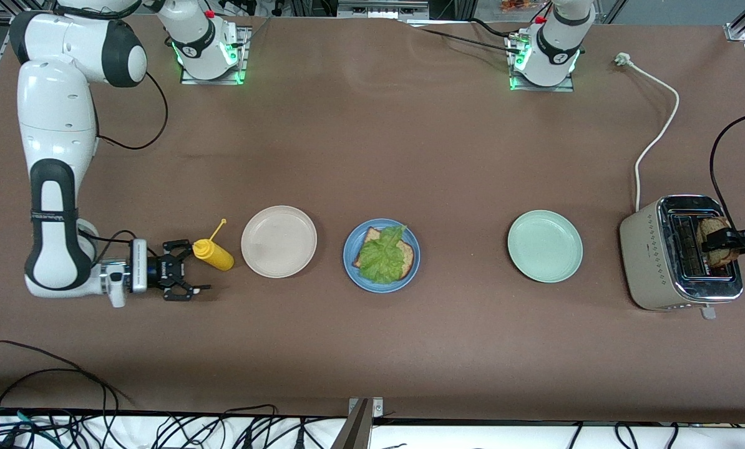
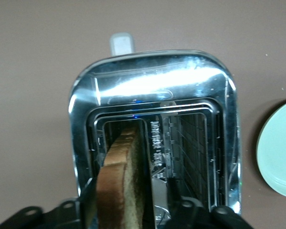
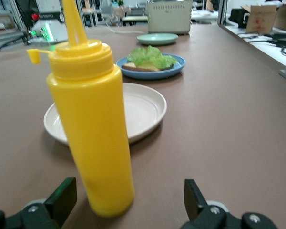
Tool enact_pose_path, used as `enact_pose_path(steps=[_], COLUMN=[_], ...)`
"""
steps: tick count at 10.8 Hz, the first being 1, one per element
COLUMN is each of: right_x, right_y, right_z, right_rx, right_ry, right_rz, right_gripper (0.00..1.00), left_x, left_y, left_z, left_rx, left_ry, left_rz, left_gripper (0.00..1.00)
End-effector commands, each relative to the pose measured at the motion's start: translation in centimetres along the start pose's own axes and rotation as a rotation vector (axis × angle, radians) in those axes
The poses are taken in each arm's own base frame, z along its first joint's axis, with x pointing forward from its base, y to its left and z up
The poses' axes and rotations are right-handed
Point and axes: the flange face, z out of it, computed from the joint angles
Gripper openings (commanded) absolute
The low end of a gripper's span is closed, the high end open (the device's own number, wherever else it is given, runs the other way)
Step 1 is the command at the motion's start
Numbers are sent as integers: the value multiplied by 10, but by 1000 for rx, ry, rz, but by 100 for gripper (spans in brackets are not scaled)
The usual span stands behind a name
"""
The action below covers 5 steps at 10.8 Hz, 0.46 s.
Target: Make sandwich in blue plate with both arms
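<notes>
I have the left pincer (image 1: 729, 239) closing on the toast slice (image 2: 120, 179) in the toaster (image 1: 653, 262); I judge a straight lift clears the slot. The blue plate (image 1: 354, 274) holds bread and lettuce (image 1: 382, 254) mid-desk. The right pincer (image 1: 188, 274) moves wide beside the mustard bottle (image 1: 214, 254). The brown desk (image 1: 410, 143) has room.

Toaster (image 1: 681, 262): glossy chrome metal top, matt beige sides. Bread slice (image 2: 120, 183) in its slot: rough, porous brown crust. Yellow squeeze bottle (image 3: 93, 126): smooth shiny plastic. Beige-white plate (image 1: 279, 241), mint-green plate (image 1: 545, 246), blue plate (image 1: 352, 249): smooth, slight sheen. Lettuce (image 1: 382, 257): ruffled, matt. Table (image 1: 372, 149): matt brown. Arm shells: glossy white plastic.
</notes>
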Motion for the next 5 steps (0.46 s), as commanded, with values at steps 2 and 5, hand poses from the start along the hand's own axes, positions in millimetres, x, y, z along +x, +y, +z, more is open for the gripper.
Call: enact_pose_path(steps=[2,5], right_x=[52,116], right_y=[4,5], right_z=[-58,-97], right_rx=[22,-16], right_ry=[-206,-411], right_rz=[55,273], right_gripper=[100,100], left_x=[-7,-9], left_y=[1,-3], left_z=[-15,-17], left_rx=[-24,-23], left_ry=[-40,-42], left_rz=[-13,-8], left_gripper=[2,0])
